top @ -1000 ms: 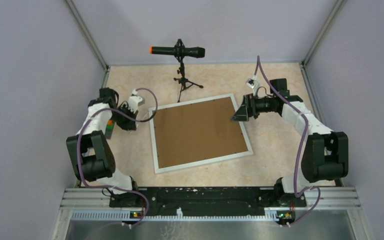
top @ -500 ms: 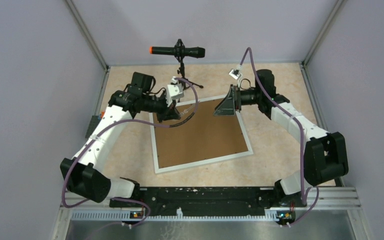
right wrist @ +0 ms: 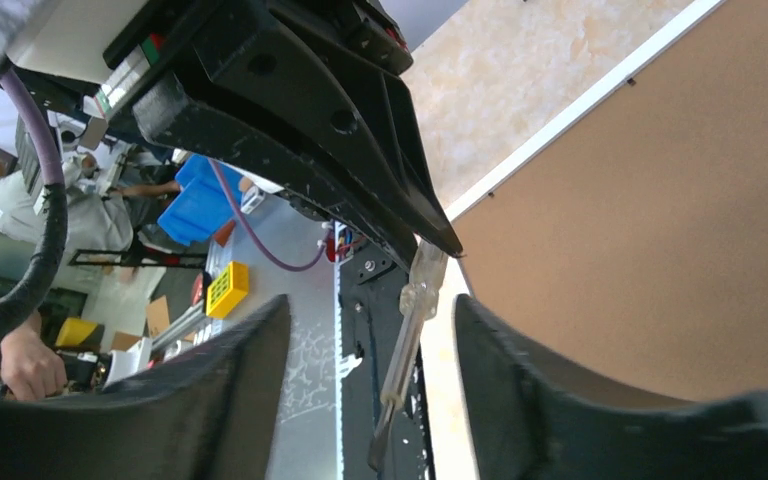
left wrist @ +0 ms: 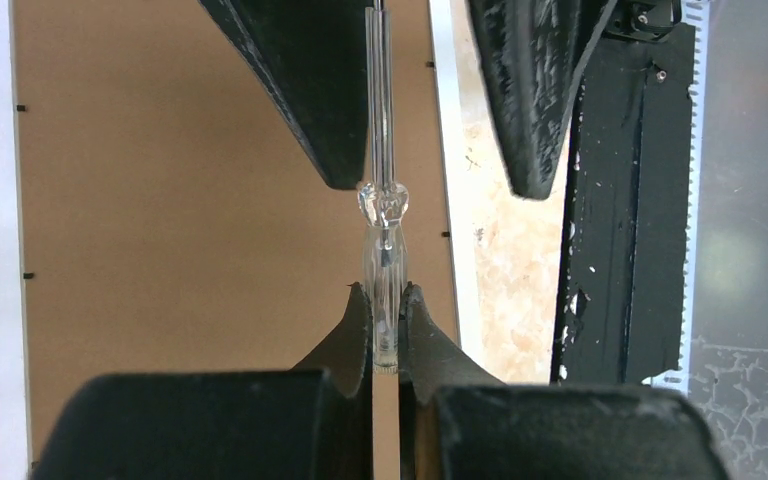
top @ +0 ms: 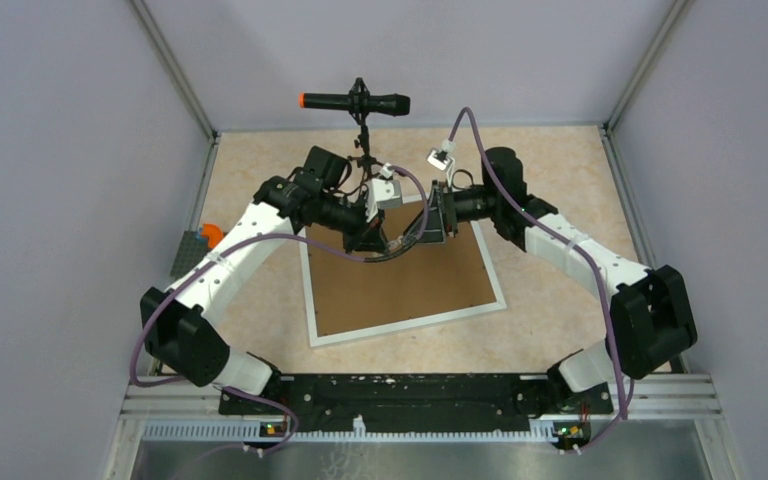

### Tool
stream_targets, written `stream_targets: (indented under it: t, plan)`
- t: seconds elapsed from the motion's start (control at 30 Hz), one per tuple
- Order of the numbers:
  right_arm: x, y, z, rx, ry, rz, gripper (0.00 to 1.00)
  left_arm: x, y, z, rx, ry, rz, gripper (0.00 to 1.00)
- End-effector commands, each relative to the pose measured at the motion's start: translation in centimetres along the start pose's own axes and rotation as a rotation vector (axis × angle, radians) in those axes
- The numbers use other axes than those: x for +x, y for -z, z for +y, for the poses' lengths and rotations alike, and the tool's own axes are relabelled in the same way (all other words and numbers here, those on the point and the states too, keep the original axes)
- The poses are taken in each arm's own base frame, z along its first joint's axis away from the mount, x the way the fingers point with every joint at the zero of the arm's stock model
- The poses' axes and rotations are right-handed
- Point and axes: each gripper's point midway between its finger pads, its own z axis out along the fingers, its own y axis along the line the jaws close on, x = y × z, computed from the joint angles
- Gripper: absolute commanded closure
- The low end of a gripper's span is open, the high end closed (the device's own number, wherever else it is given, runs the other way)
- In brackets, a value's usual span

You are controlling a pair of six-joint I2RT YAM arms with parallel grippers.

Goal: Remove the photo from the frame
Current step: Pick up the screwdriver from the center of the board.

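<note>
Clamped tight in left gripper (left wrist: 385, 300): clear-handled screwdriver (left wrist: 384, 205), shaft reaching between parted fingers of right gripper (right wrist: 370, 298), set narrower than a second ago. Both arms swung in from the sides, meeting above upper edge of frame (top: 407, 320). Frame face down, centre of overhead view, brown backing board (top: 400, 275) up; photo hidden beneath. Just beyond, upper centre: microphone (top: 355, 102) on tripod (top: 365, 165).
</note>
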Motion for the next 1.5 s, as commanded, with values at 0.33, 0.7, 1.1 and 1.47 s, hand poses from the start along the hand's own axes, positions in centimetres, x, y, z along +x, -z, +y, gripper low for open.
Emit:
stream_targets:
  t: [0.33, 0.7, 1.1, 1.47]
  plan:
    - [-2.2, -0.5, 0.3, 0.002, 0.054, -0.025, 1.00, -2.3, 0.5, 0.3, -0.051, -0.007, -0.036, 0.82]
    - [-12.5, 4.2, 3.4, -0.064, 0.077, -0.293, 1.00, -6.7, 8.4, 1.0, 0.036, 0.327, -0.534, 0.09]
    - [-12.0, 3.1, 4.2, -0.123, -0.001, -0.339, 1.00, -7.9, 7.2, -2.1, 0.262, 0.521, -0.684, 0.10]
    - [-10.1, 1.2, 5.2, -0.116, 0.100, -0.286, 1.00, -9.0, 6.0, -3.2, 0.335, 0.593, -0.686, 0.20]
